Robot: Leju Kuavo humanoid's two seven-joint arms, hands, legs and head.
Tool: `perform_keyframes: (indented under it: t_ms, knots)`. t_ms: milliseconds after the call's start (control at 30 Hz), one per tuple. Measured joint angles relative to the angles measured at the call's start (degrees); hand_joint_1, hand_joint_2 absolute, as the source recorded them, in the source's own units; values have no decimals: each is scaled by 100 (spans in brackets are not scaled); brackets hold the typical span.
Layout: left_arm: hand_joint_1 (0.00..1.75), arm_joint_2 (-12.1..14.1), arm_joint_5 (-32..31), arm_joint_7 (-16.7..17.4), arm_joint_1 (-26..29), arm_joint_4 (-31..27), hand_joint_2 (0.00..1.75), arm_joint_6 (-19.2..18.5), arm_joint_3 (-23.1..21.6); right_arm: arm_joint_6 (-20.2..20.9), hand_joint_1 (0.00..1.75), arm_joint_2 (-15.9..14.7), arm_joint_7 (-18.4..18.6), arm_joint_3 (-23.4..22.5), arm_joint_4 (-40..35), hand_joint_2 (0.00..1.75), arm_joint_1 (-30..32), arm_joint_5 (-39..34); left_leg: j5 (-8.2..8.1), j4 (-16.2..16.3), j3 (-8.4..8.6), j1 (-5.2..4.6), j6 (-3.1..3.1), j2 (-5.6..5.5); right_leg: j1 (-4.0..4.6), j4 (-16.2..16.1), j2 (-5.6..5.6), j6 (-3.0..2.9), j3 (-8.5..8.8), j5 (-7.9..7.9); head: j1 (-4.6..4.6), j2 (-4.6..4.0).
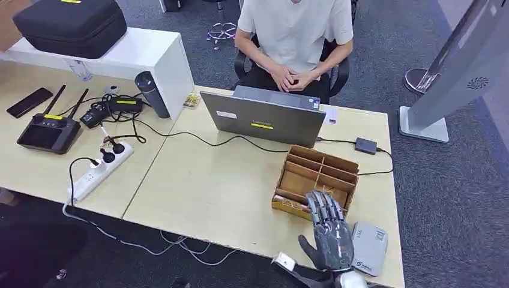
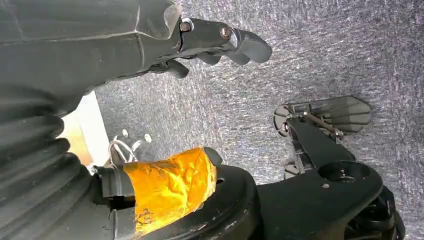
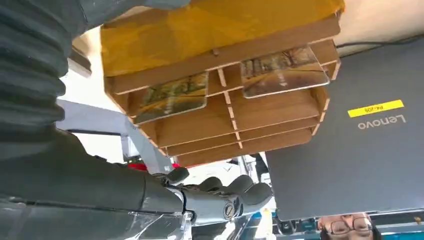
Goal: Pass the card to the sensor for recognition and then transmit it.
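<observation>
- I am judging that I am at the first step, reaching for a card: my right hand (image 1: 329,231) is hovering at the near edge of the desk (image 1: 210,192), fingertips pointing into the front of the wooden card holder (image 1: 318,177).
- My right fingers (image 3: 220,192) are lying loosely together and slightly bent, gripping nothing that I can see.
- The right wrist view is showing two cards (image 3: 227,85) lying in the front row of the holder, one in each of two neighbouring compartments; neither is being touched.
- The grey card sensor (image 1: 369,247) is lying flat at the near right corner of the desk, just beside my right hand on its outer side.
- The next move, as I read it, is calling for a fine pinch on one thin card edge inside a narrow slot, then a short carry back to the sensor.
- My left hand (image 2: 220,42) is hanging over the carpet beside the desk, fingers open and holding nothing.
- The slot dividers and the holder's front wall are crowding the cards, so thick fingers may jam or nudge the holder.
- Behind the holder, a laptop (image 1: 264,117) is standing open with its lid back toward me, and a cable (image 1: 375,168) is running along the desk by the holder's far side.
- A person (image 1: 294,42) is sitting at the far edge, hands folded, well apart from my reach.
</observation>
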Motion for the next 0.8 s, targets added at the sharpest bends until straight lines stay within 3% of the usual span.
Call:
perform_keyframes:
  t_ms: [800]
  knots:
    - [0, -20, -72, -2, -2, 0, 175, -46, 0, -17, 0, 159, 277, -262, 439, 175, -344, 507, 0, 0, 0, 0, 0, 0, 0, 0, 0, 0, 0, 0, -2, 0]
